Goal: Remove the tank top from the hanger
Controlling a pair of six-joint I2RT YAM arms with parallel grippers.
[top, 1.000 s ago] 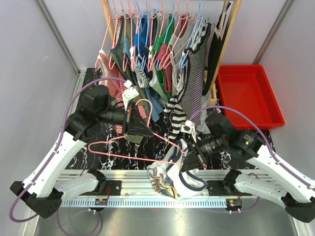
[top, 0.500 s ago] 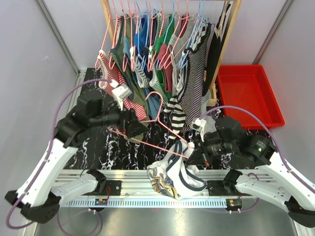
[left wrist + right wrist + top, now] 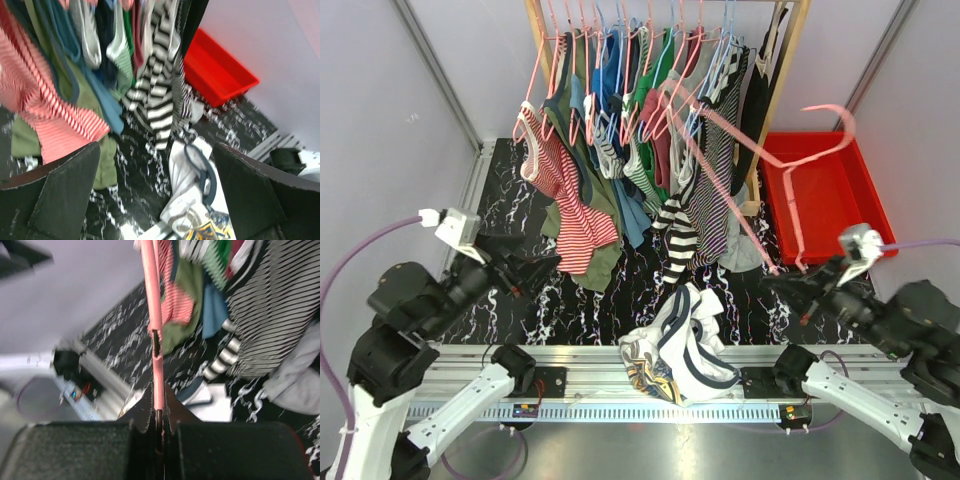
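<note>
The tank top (image 3: 685,345), white with navy trim, lies crumpled at the table's front edge, off the hanger; the left wrist view shows the tank top (image 3: 192,172) below and between the fingers. The pink hanger (image 3: 793,215) is blurred in the air at the right, in front of the red bin. My right gripper (image 3: 790,288) is shut on its lower end; the right wrist view shows the jaws (image 3: 159,412) clamped on the pink hanger wire (image 3: 156,340). My left gripper (image 3: 535,268) is at the left, open and holding nothing, with its fingers (image 3: 65,195) wide apart.
A wooden rack (image 3: 790,60) at the back holds several shirts on pink and blue hangers (image 3: 620,110). A red bin (image 3: 820,185) stands at the right, and appears as the red bin (image 3: 220,70) in the left wrist view. The tabletop (image 3: 620,290) is black marble-patterned.
My left gripper let go of the hanger, opened and pulled back to the left. My right arm swung the bare hanger up and to the right. The tank top stayed at the front edge.
</note>
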